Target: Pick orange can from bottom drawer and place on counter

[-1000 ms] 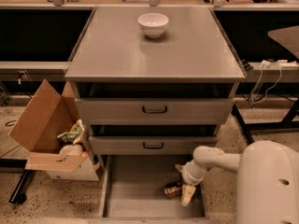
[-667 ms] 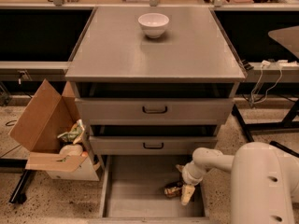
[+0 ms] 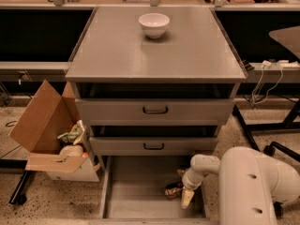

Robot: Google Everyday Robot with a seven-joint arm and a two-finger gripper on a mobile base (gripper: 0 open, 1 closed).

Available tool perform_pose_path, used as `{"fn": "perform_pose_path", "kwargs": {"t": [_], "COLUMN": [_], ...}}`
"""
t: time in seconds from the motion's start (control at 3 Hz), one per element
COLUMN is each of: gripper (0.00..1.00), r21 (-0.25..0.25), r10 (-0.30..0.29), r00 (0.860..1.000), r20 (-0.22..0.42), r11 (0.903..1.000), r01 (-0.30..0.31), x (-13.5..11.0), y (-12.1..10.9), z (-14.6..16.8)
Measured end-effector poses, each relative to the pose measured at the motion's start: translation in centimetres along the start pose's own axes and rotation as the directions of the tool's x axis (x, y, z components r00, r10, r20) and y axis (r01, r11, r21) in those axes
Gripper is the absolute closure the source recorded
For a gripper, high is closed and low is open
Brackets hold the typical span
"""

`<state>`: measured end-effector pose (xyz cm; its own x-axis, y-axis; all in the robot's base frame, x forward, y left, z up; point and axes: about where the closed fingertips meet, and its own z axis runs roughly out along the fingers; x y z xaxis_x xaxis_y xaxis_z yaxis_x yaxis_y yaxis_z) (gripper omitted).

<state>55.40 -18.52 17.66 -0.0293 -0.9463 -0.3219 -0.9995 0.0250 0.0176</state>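
The orange can (image 3: 172, 190) lies on its side on the floor of the open bottom drawer (image 3: 136, 191), near the right wall. My gripper (image 3: 185, 195) reaches down into the drawer from my white arm (image 3: 253, 186) and sits right beside the can, touching or nearly touching its right end. The counter (image 3: 154, 50) is the grey cabinet top above.
A white bowl (image 3: 153, 25) stands at the back of the counter. Two upper drawers with black handles (image 3: 155, 110) are slightly open. An open cardboard box (image 3: 51, 135) with rubbish stands on the floor at the left. Chair legs (image 3: 281, 144) are at the right.
My arm's large white body has shifted a little to the left. The gripper has moved lower and the can stays in the same place.
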Motion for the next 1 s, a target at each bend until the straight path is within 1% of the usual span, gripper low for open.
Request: {"fn": "perform_pose_path", "kwargs": {"t": [0.33,0.67,1.0], "gripper": [0.0,0.0,0.19], "r21": [-0.008,-0.026,-0.041], "r10": [0.01,0.014,0.019], "r00": [1.0,1.0,0.999], "r20": [-0.009,-0.021,-0.035], "r11": [0.9999,0.9995,0.9989], "r01": [-0.01,-0.015,-0.02], "x": [0.8,1.2,1.5], "y": [-0.4,-0.7,-0.9], "z": [1.7,3.2,4.3]}}
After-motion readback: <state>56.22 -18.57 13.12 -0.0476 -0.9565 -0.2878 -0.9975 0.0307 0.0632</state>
